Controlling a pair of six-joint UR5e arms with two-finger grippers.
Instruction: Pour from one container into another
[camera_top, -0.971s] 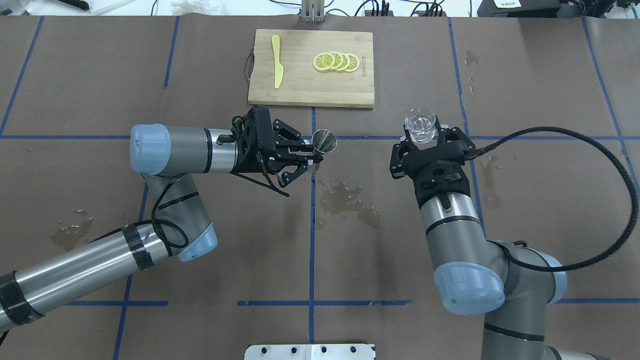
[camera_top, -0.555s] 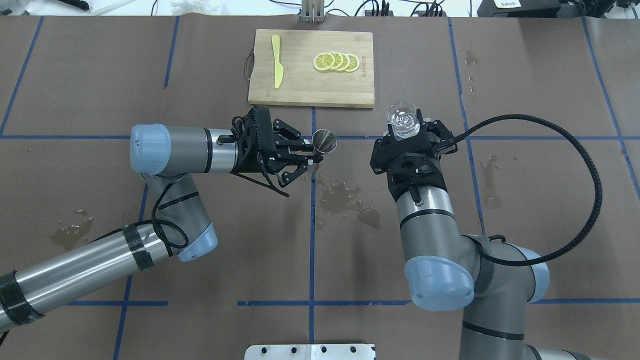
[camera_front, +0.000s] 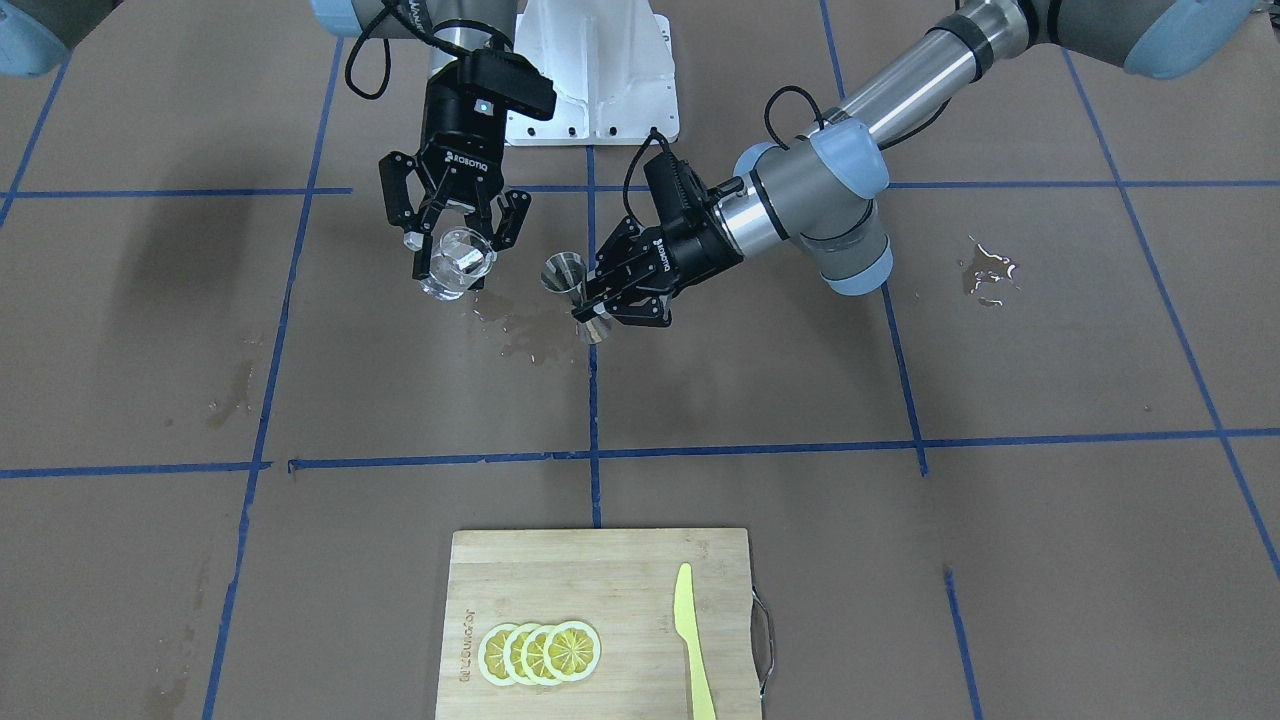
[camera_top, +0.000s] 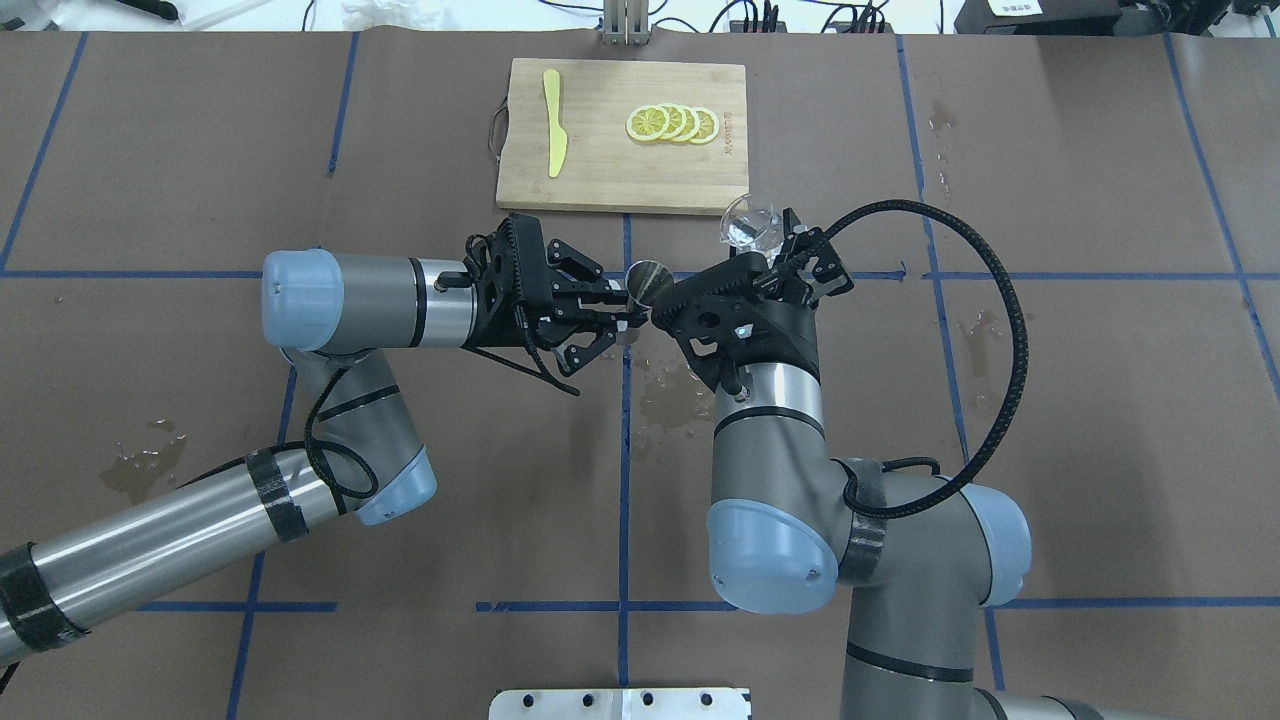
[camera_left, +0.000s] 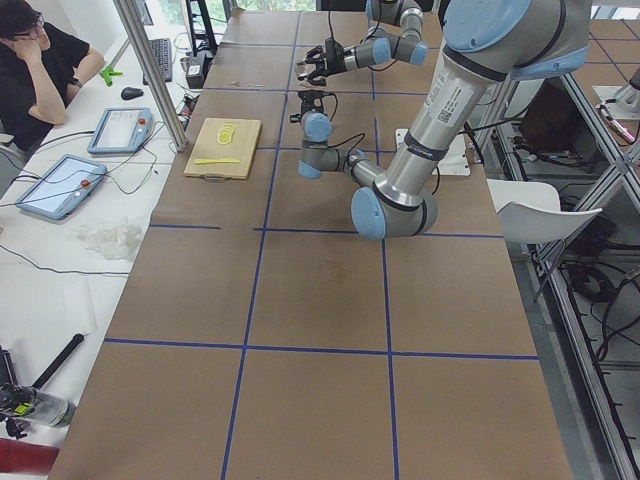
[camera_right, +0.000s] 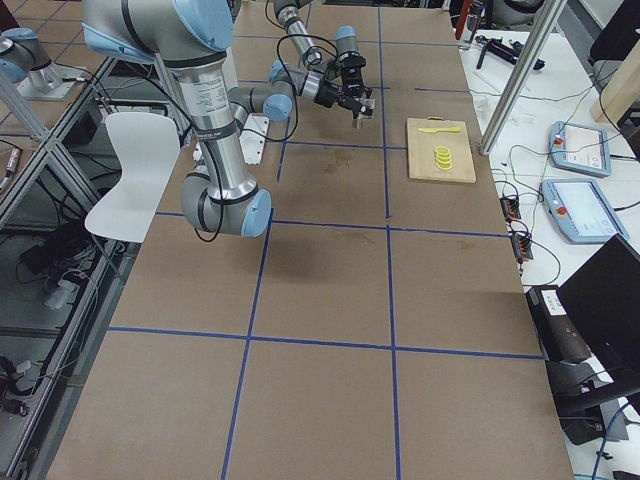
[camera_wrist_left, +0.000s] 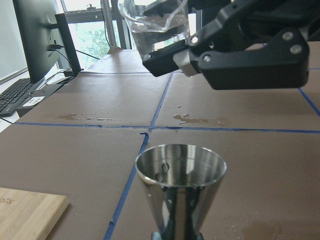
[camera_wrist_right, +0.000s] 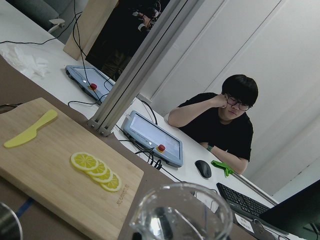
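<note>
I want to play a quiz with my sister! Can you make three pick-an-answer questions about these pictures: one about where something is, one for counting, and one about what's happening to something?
1. Where is the yellow knife?
A. on the wooden board
B. on the floor
C. in a drawer

2. How many lemon slices are there?
A. two
B. four
C. seven

3. The glass tumbler is
A. lying on the board
B. held up in the right claw
C. broken in pieces

Answers:
1. A, the knife lies flat on the board, apart from the slices.
2. B, four slices overlap in a row.
3. B, the claw grips the tumbler in the air.
</note>
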